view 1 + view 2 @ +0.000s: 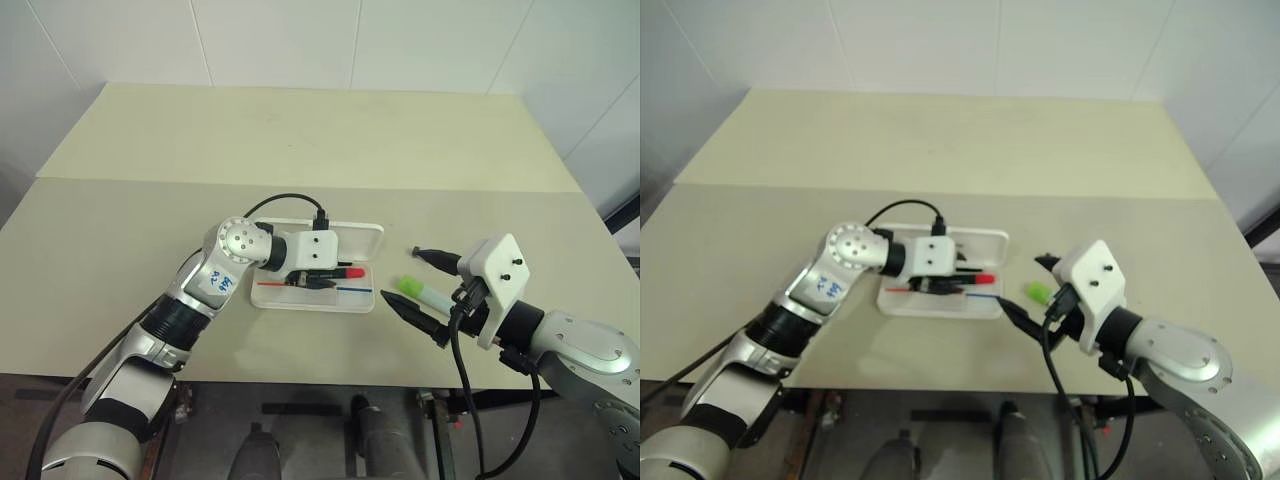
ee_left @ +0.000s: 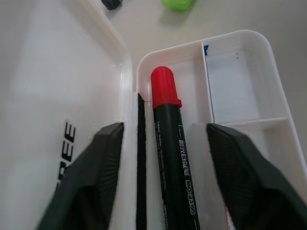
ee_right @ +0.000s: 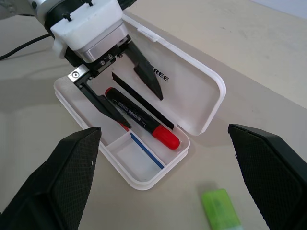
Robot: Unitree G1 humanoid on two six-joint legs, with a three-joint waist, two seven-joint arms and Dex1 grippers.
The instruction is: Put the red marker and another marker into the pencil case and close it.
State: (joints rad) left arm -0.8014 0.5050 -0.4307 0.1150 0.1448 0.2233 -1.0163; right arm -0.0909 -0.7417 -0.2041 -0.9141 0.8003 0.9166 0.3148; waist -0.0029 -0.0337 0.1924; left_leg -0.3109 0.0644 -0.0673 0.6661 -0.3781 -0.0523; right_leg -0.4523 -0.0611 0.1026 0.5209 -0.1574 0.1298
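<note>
White tiled walls back a pale bench (image 1: 120, 230), and the pencil case (image 1: 355, 236) lies open near the middle of its near half, lid folded flat toward the far side so the tray faces up for loading. The red marker (image 3: 140, 119) lies lengthwise in the tray's long compartment, cap toward the right, apparently just set down: the left end effector (image 3: 130, 94) hovers over it with fingers spread, one on each side of the barrel and neither touching it.

Another marker (image 1: 422, 296) rests on the bench just right of the case, green cap toward the case. The right end effector (image 1: 428, 288) is held just above it, fingers wide apart with one on either side, seemingly poised for the next pick.

From the head, the left wrist housing covers much of the tray. The red marker's rear end is cut off in the left wrist view, and the green-capped marker's pale body is mostly hidden behind the right fingers.
</note>
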